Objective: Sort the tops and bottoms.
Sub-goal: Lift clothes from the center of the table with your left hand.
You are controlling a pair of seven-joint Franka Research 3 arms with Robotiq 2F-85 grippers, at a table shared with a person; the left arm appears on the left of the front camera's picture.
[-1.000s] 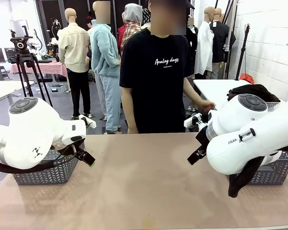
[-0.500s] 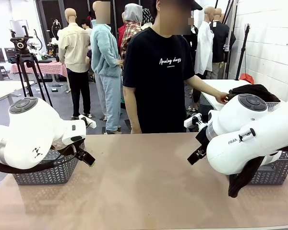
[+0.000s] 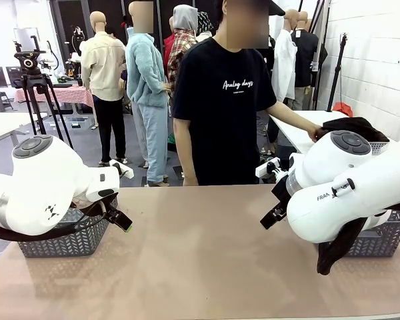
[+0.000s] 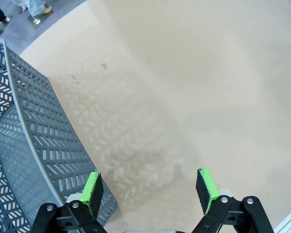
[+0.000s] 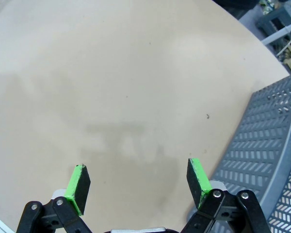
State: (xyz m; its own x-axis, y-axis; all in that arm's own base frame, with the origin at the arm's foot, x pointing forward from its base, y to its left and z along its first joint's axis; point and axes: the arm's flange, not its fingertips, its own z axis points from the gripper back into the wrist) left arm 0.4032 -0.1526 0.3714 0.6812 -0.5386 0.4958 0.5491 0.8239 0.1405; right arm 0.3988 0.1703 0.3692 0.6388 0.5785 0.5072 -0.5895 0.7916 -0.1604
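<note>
Hovering with left gripper (image 4: 150,190) and right gripper (image 5: 138,180) both spread apart, you are finding the black garments (image 3: 343,124) lying far right, nearer your right arm (image 3: 347,197).

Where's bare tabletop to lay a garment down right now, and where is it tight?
The middle of the table is bare, from the left basket across to the right basket, near edge to far edge. Tight at the right end: a black cable sleeve hangs down at that basket's front, under the right arm.
</note>
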